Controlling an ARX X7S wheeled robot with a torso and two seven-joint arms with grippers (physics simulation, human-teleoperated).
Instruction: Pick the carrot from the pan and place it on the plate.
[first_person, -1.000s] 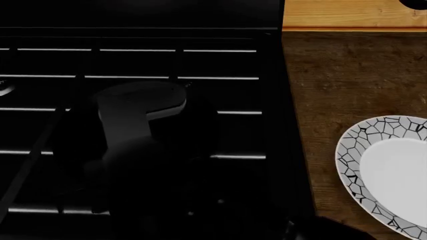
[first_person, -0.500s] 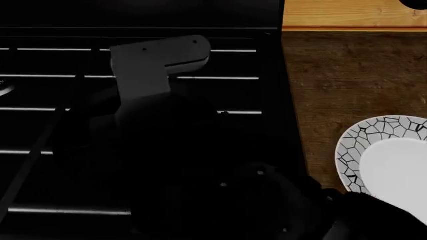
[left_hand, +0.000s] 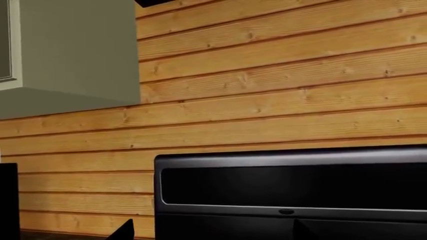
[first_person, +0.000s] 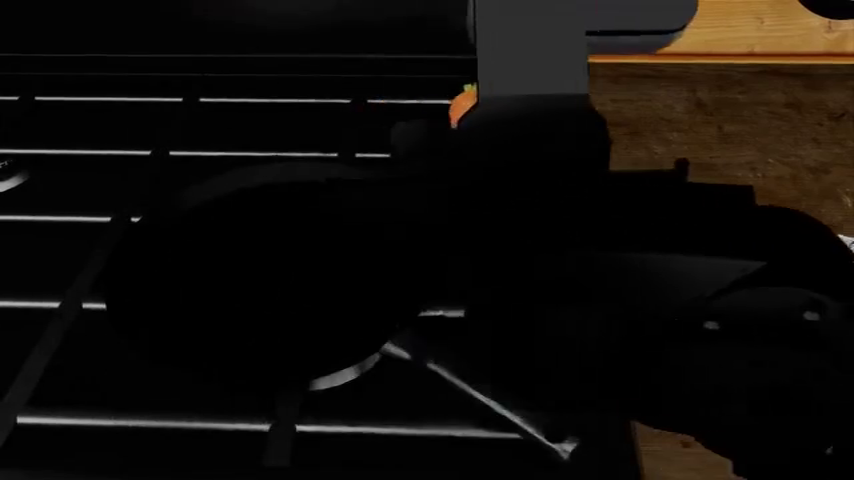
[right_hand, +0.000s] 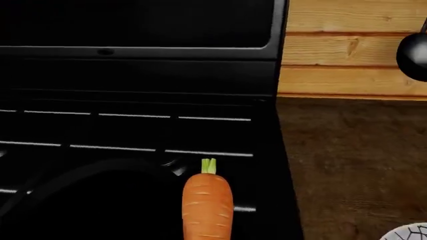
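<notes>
- Head view: my right arm (first_person: 627, 260) is filling most of the frame as a dark mass, crossing from the lower right up toward the back of the stove (first_person: 200, 130).
- A grey link of that arm is showing at the top of the head view, and a small orange sliver of the carrot (first_person: 462, 104) is peeking out just beside its left edge.
- Right wrist view: the carrot (right_hand: 207, 205) is standing upright in frame, with its green stem tip pointing toward the stove's back panel and its lower part running out of the picture.
- The carrot is appearing over the right edge of the pan (right_hand: 87, 200) (the pan reads only as a dark round shape with a faint curved rim over the grates).
- I cannot tell whether the carrot is resting in the pan or raised above it.
- My right pincer's fingers are not showing in any picture, so I cannot tell whether they are spread or pinching the carrot.
- The plate (right_hand: 408, 233) is showing only as a sliver of its mosaic rim at the corner of the right wrist view, on the dark wooden counter (right_hand: 353, 160) beside the stove and well apart from the carrot.
- In the head view my right arm is covering the plate.
- Left wrist view: this camera is facing the plank wall (left_hand: 280, 90), a grey cabinet (left_hand: 73, 50) and the stove's black back panel (left_hand: 293, 185).
- My left pincer's fingers are appearing there as dark tips at the bottom edge, spread apart (but not in the head view).
</notes>
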